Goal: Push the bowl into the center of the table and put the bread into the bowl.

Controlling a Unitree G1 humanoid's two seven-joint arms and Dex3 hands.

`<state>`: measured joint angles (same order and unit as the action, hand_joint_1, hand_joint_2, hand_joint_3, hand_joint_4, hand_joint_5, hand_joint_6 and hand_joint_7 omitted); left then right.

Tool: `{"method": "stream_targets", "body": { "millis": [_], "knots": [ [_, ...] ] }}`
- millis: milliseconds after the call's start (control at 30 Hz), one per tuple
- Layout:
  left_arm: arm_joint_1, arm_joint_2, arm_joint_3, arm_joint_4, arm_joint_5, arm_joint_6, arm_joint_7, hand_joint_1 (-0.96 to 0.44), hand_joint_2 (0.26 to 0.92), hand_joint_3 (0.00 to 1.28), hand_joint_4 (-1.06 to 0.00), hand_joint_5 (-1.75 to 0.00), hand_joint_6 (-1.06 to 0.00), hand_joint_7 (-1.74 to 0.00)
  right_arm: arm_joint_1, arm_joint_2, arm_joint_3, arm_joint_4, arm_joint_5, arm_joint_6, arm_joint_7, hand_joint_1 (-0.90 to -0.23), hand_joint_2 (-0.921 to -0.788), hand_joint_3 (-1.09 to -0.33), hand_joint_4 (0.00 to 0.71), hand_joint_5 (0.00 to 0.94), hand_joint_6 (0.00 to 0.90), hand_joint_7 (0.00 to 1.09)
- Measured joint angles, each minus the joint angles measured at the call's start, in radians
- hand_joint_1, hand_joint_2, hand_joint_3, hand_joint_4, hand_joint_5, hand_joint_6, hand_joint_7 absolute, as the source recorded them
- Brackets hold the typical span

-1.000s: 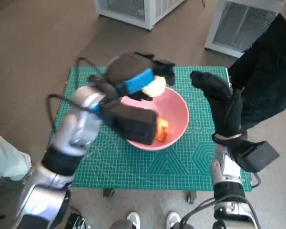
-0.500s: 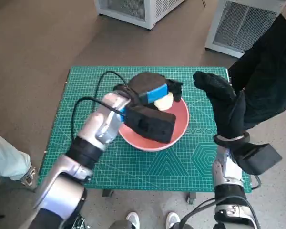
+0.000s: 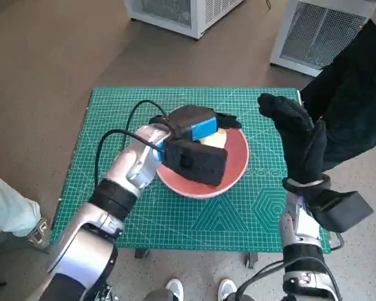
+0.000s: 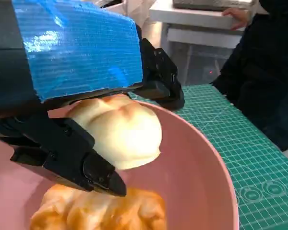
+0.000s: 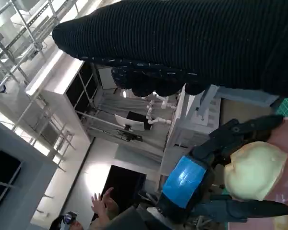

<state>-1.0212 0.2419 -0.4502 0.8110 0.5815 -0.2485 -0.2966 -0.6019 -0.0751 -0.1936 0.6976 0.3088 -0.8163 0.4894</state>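
**Bread being let go low inside the bowl**

Head view: the pink bowl (image 3: 235, 164) sits near the middle of the green table (image 3: 113, 113), centre frame. The left hand (image 3: 197, 125) reaches over it; the right hand (image 3: 294, 125), at right, hangs off the bowl, holding nothing, fingers loosely curled.

Left wrist view: the fingers (image 4: 77, 153) open around the pale bread (image 4: 122, 129), above an orange item (image 4: 96, 211). It looks soft and light; a gentle side hold suits it.

Right wrist view: bread at lower right, between opened fingers.
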Motion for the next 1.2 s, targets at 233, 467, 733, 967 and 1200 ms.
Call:
{"method": "stream_targets", "body": {
  "millis": [233, 467, 733, 967, 1200],
  "knots": [
    [0.046, 0.039, 0.082, -0.017, -0.116, -0.083, -0.029, -0.5, 0.883, 0.01, -0.1, 0.0, -0.23, 0.0, 0.0, -0.001, 0.001, -0.003, 0.0, 0.001, -0.001, -0.765, -0.921, -0.777, 0.212, 0.003, 0.011, 0.6],
    [0.105, 0.075, 0.207, -0.05, -0.28, -0.173, -0.051, -0.5, 0.909, 0.02, -0.07, 0.0, -0.21, 0.0, 0.0, -0.002, 0.0, -0.018, 0.001, 0.011, -0.002, -0.771, -0.921, -0.765, 0.216, 0.005, 0.015, 0.59],
    [0.186, 0.081, 0.34, -0.09, -0.477, -0.324, -0.077, -0.54, 0.92, 0.16, -0.09, -0.01, -0.23, -0.01, 0.0, -0.002, 0.0, -0.05, 0.004, 0.04, -0.003, -0.776, -0.921, -0.734, 0.224, 0.007, 0.027, 0.58],
    [0.263, 0.051, 0.427, -0.164, -0.659, -0.37, -0.132, -0.56, 0.921, 0.33, -0.1, -0.01, -0.19, 0.0, 0.0, -0.002, 0.002, -0.09, 0.002, 0.051, -0.011, -0.764, -0.921, -0.728, 0.229, 0.008, 0.037, 0.57],
    [0.345, 0.013, 0.486, -0.226, -0.762, -0.388, -0.15, -0.62, 0.921, 0.39, -0.1, -0.01, -0.17, 0.0, -0.001, -0.002, 0.005, -0.105, 0.001, 0.054, -0.014, -0.749, -0.921, -0.722, 0.226, 0.005, 0.05, 0.55]
  ]
}}
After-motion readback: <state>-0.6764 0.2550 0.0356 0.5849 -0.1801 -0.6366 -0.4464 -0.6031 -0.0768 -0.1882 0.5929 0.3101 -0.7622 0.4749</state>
